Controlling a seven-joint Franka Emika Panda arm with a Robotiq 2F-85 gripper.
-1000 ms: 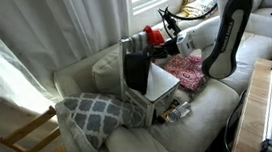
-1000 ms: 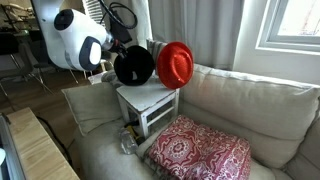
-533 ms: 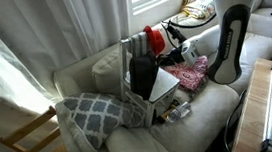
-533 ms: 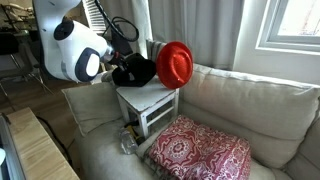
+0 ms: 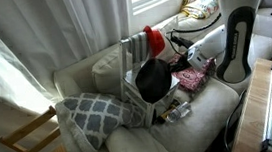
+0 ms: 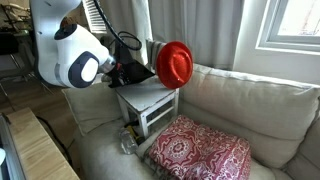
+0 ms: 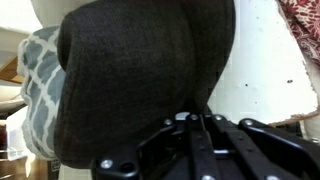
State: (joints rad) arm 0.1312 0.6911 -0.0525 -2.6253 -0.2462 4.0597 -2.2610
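Item: black round woven-fabric hat (image 7: 140,70), clamped in the closed gripper (image 7: 190,120) at the edge of a small white surface (image 6: 150,100), near a red round hat (image 6: 174,64); risk: limp cloth slipping free, or brushing the red hat off.

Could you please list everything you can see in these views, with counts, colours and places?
black hat: one, black, in the gripper, over the stool's seat
red hat: one, red, on the stool's backrest
stool: one, white, standing on the sofa seat
patterned cushion: one, grey and white, at the sofa's end
red cushion: one, red patterned, on the sofa seat
sofa: one, pale beige, under the window
wooden chair: one, light wood, beside the sofa
curtain: one, white, by the sofa
robot arm: one, white and black
gripper: one, black, shut on the black hat
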